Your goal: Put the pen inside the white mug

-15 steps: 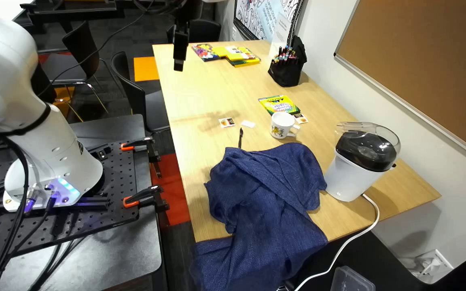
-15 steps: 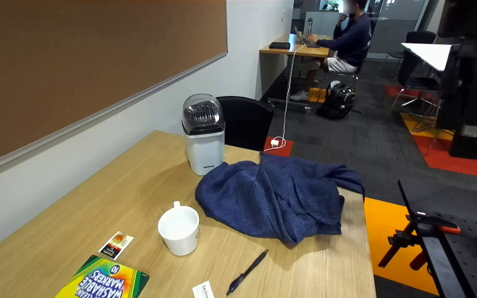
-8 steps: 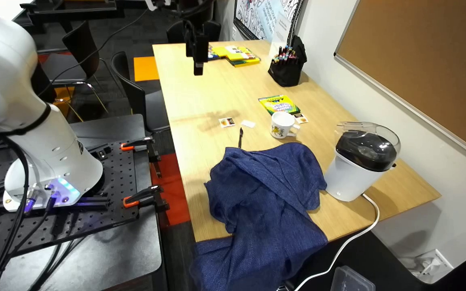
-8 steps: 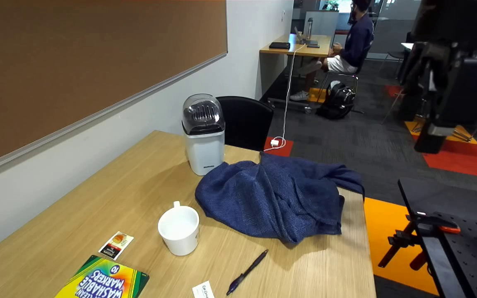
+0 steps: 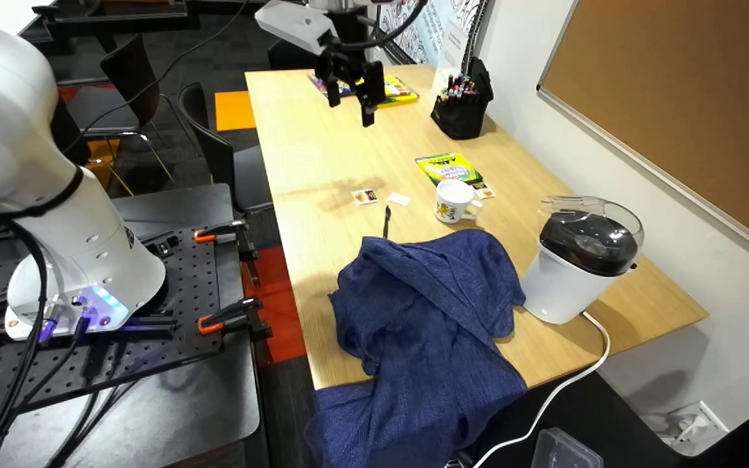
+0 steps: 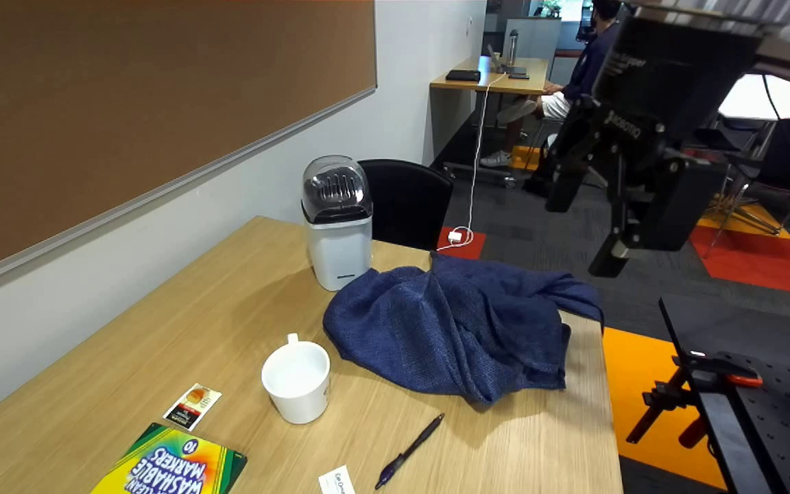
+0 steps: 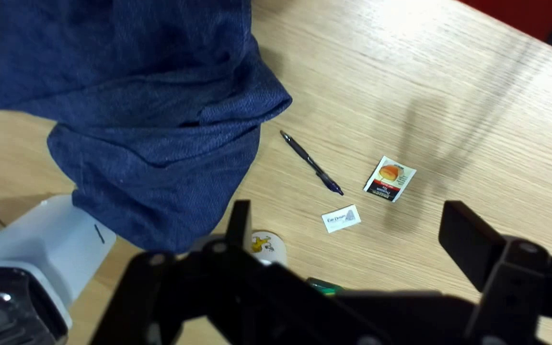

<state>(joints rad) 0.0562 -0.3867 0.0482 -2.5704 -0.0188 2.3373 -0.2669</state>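
My tool (image 5: 351, 112) hung spread. I judged the pen (image 7: 311, 162), nearer the counter's (image 6: 573, 439) robot-side edge than the mug (image 6: 298, 394), best pinched crosswise.

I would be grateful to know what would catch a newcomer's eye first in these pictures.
The crumpled navy cloth, draped over an edge of the table in an exterior view, probably comes first. Beside it stands a white popcorn maker. The black gripper hangs open above the table.
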